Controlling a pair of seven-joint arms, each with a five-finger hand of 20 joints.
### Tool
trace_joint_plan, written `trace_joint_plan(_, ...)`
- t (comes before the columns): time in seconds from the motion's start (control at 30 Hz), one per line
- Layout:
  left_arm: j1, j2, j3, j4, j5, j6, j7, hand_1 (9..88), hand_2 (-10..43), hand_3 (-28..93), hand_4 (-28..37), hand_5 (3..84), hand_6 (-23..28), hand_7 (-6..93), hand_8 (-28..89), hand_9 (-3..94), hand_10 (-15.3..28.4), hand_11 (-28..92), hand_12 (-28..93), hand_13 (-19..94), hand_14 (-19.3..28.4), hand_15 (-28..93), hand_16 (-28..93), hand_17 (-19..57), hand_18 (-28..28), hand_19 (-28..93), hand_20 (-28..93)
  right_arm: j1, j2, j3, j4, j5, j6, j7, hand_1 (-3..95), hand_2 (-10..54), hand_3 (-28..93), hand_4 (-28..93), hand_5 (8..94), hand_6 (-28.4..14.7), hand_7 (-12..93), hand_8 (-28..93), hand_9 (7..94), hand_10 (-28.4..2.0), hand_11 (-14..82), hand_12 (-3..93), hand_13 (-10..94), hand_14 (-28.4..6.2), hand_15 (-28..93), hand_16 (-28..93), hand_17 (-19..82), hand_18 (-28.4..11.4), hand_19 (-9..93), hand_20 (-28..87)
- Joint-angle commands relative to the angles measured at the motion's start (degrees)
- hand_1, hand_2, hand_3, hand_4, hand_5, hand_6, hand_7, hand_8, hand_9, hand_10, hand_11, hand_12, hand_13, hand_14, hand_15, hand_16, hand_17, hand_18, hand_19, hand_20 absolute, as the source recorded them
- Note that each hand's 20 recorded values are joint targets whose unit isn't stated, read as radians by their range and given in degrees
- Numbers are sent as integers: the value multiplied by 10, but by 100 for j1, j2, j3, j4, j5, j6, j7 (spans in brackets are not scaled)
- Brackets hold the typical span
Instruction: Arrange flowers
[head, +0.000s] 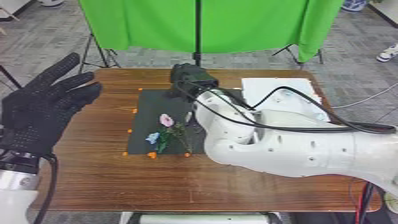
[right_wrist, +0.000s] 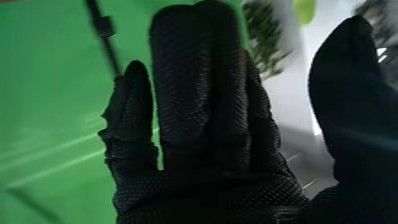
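A green cloth (head: 142, 25) hangs beyond the table (head: 84, 185), 1 black pole (head: 198, 30) before it.

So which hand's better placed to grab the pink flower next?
Probably right: the right hand is by the black mat, beyond the pink flower; the left hand is raised off to the left.

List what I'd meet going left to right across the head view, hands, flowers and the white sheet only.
Left hand → light blue flower → pink flower → right hand → white sheet.
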Motion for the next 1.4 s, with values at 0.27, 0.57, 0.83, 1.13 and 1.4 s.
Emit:
trace_joint_plan(0.27,397,-143,117,-86,-87,357,146,224,79,756,-257,325,76,159,-106,303,206,243,109,240,284,443,-71,-49,284,530,363,-3003,2629,3053,-563,-292,370,643,352,-95,700,-283,552,-17,119,-113,779,-136,242,155,736,-96,579,154,335,-219,909,203)
trace_joint_plan(0.57,303,-96,218,-60,-81,369,85,222,80,759,-263,322,75,159,-105,300,206,239,112,239,284,443,-71,-46,284,523,379,-4032,2994,4088,-308,-636,331,1518,349,-93,692,-282,540,-37,102,-107,816,-142,241,154,799,-91,569,150,414,-234,930,179)
trace_joint_plan(0.83,353,-52,228,-54,-131,391,164,226,79,760,-255,323,77,159,-106,304,207,244,111,239,284,443,-71,-46,284,517,391,-4519,3360,4313,-163,-519,35,1542,354,-95,686,-278,512,-44,98,-106,816,-147,241,156,808,-90,567,155,435,-232,932,152)
trace_joint_plan(1.13,252,18,294,1,-168,335,130,227,78,761,-255,324,77,160,-106,307,207,246,110,239,284,445,-71,-45,284,514,398,-4011,3419,3462,198,-484,-207,1272,375,-95,704,-281,474,-26,105,-104,780,-144,246,155,779,-91,562,156,409,-223,932,100)
trace_joint_plan(1.4,167,-3,278,24,-136,244,-7,227,76,763,-252,324,77,161,-105,308,208,245,110,240,284,445,-72,-45,284,510,402,-3519,3406,2795,334,-821,-116,1473,378,-95,707,-283,468,-13,114,-111,771,-144,240,152,774,-92,553,151,407,-219,932,60)
